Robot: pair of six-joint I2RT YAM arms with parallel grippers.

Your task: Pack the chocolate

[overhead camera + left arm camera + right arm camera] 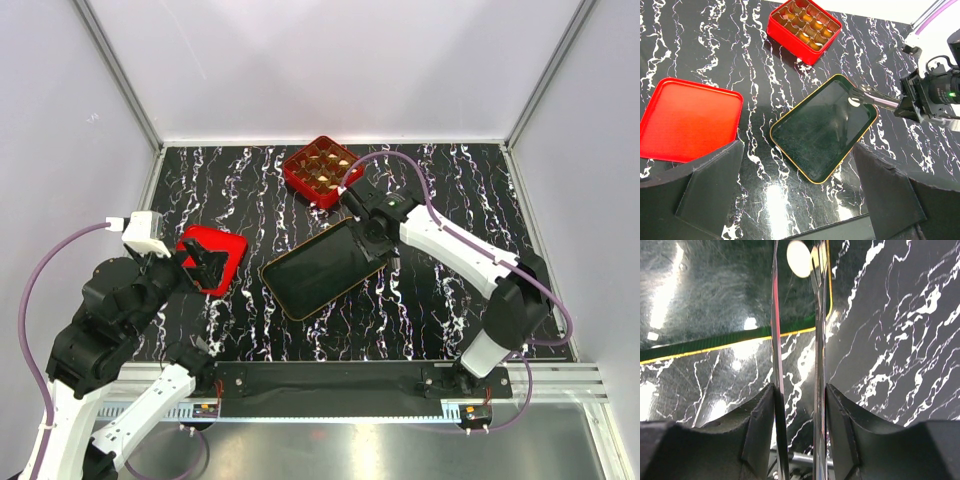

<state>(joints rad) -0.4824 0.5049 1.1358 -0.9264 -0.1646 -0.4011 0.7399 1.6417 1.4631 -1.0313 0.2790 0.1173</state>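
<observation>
Nearest the left wrist camera, the left gripper (797,150) has its jaws spread wide with nothing between them. It hangs above the marbled black table (900,40), by the near edge of the red lid (687,120). That lid lies flat with its inside up on the left arm's side, well apart from the black tray (820,130).

From the top view I see the right arm stretched across to the tray's far right corner. The right gripper (799,390) has its jaws drawn in narrow on 1 pair of thin metal tweezers (776,340), whose 2 blades run out side by side ahead of it. At their tips sits 1 round, cream-white chocolate (799,258), between the parted blades but not pinched. It is on the tray's dark floor, just inside the gold rim at that corner.

Beyond the tray, close to its far corner but apart from it, stands the red box (804,27). Its gridded cells glint gold-brown, and I cannot tell what sits in them.
</observation>
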